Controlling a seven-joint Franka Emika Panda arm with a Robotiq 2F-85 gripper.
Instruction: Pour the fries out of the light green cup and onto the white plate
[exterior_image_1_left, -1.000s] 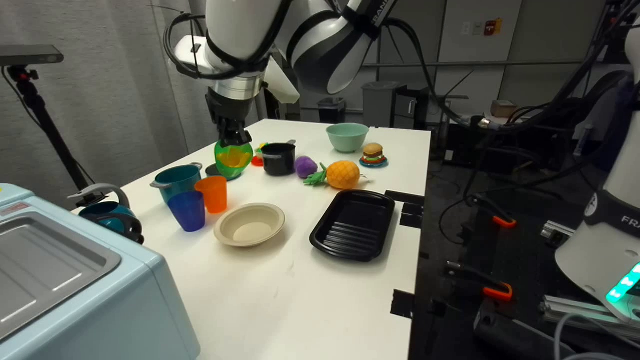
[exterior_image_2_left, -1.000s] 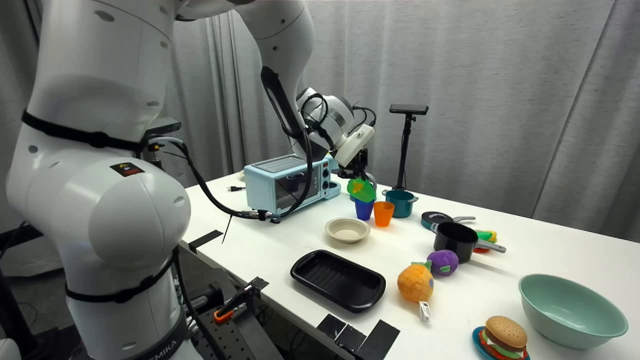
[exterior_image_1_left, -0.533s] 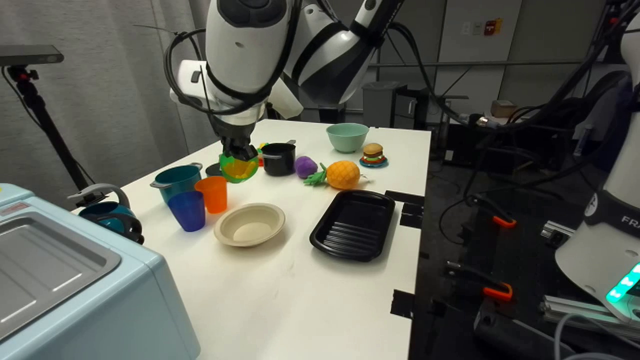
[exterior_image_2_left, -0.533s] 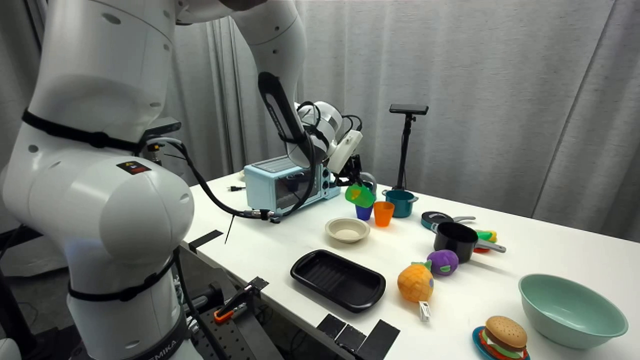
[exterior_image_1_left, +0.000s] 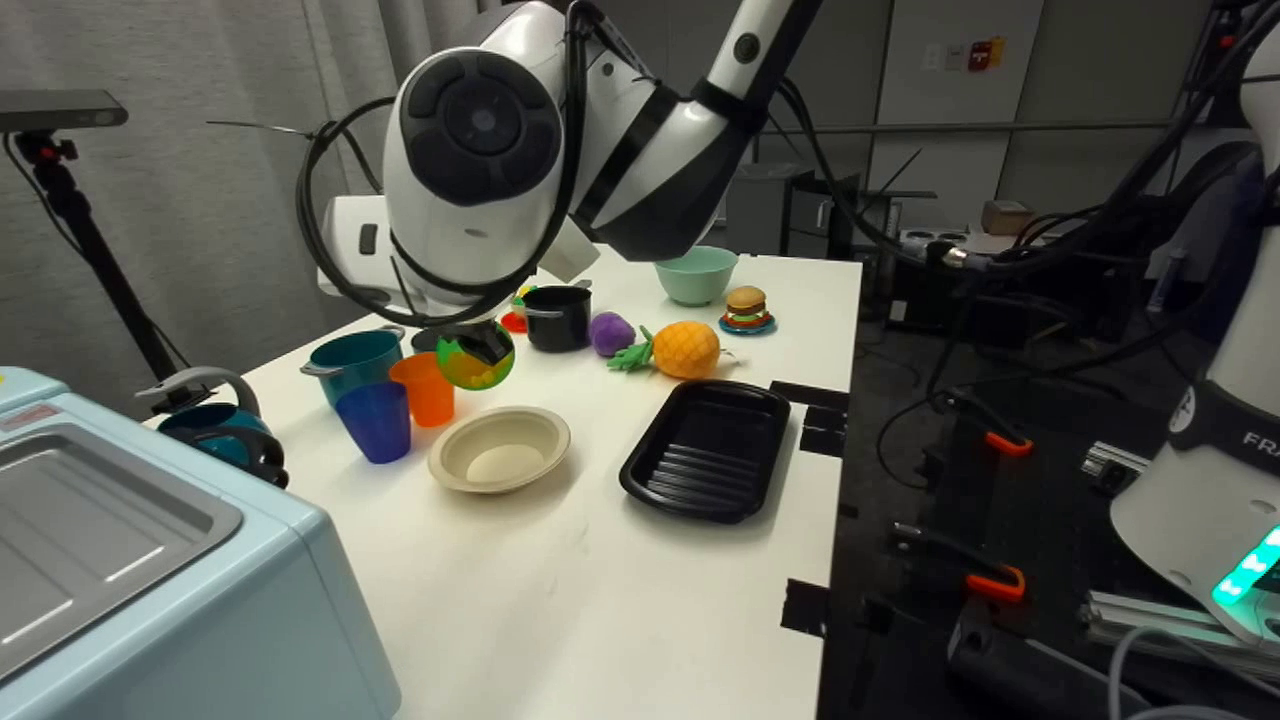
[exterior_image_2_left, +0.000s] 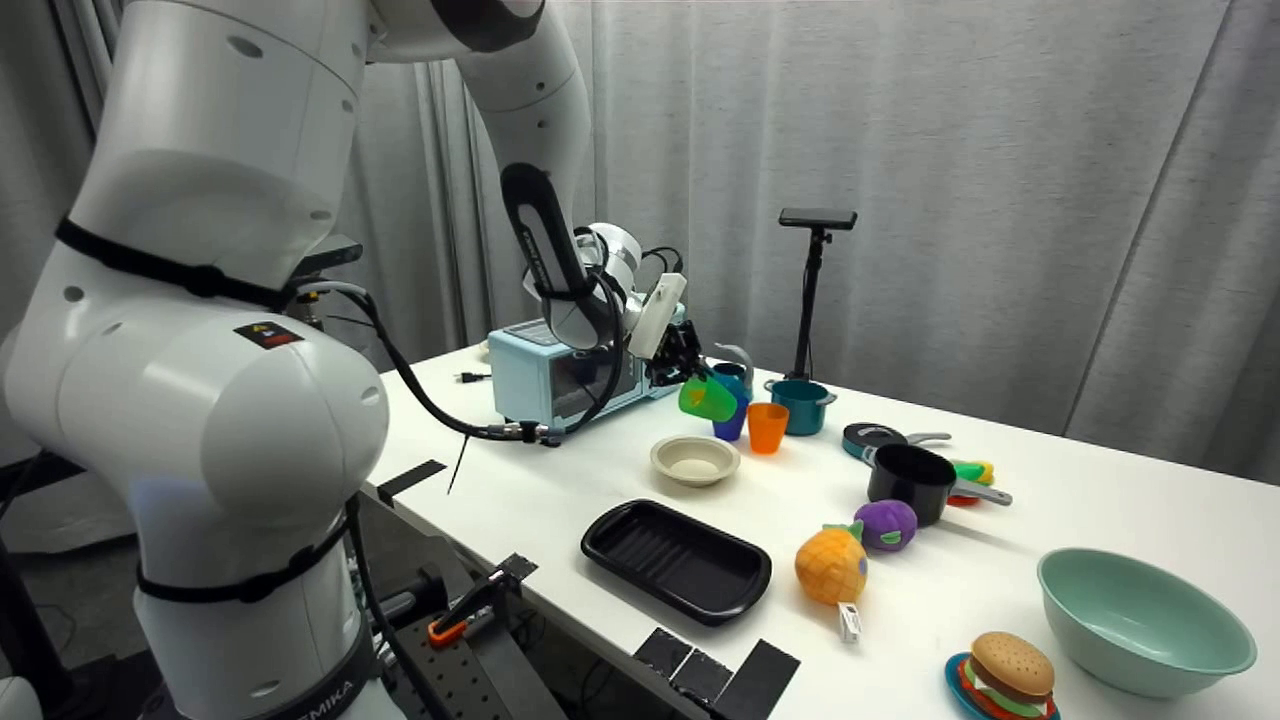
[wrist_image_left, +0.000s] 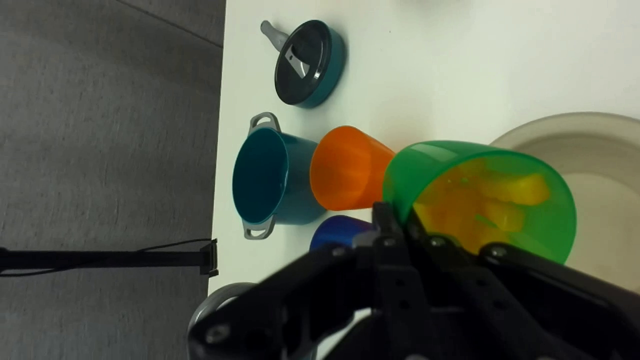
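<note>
- One robot base (exterior_image_2_left: 250, 650) with "EMIKA" readable on its dark band (exterior_image_2_left: 368, 662); in an exterior view the letters "FRA" (exterior_image_1_left: 1262, 443) show there, cut off at the view's edge.
- One warning label (exterior_image_2_left: 268, 334) on the white housing, black, yellow and red, its print too small to read.
- One toy burger (exterior_image_2_left: 1012, 668) on one blue dish (exterior_image_2_left: 952, 682), near one mint bowl (exterior_image_2_left: 1110, 655).
- One black tray (exterior_image_2_left: 676, 562) on the white worktop (exterior_image_2_left: 500, 490).
- One pineapple toy (exterior_image_2_left: 831, 566) with one white tag (exterior_image_2_left: 849, 622), its print unreadable at this size; one purple toy (exterior_image_2_left: 885, 525) just beside it.
- One black saucepan (exterior_image_2_left: 900, 490), just past the purple toy.
- One white plate (exterior_image_2_left: 696, 466), resting upright.
- The gripper (wrist_image_left: 398, 220), narrow, clamped on the wall of the light green cup (exterior_image_2_left: 718, 402), which is tilted above the worktop near the plate; in the wrist view it overlaps the plate's rim.
- Several fries (wrist_image_left: 527, 190) inside that cup, too overlapped to count exactly.
- Two more cups, three in all: an orange cup (exterior_image_2_left: 767, 428) and a blue cup (exterior_image_1_left: 376, 424), standing just beside each other.
- One teal pot (exterior_image_2_left: 800, 408) with two grey handles, one lidded pan (exterior_image_2_left: 873, 437), one teal kettle (exterior_image_1_left: 220, 437).
- One light blue toaster oven (exterior_image_2_left: 530, 380); its red label (exterior_image_1_left: 28, 416) is too small to read.
- A dark stand (exterior_image_2_left: 807, 300) before a grey curtain (exterior_image_2_left: 1000, 200).
</note>
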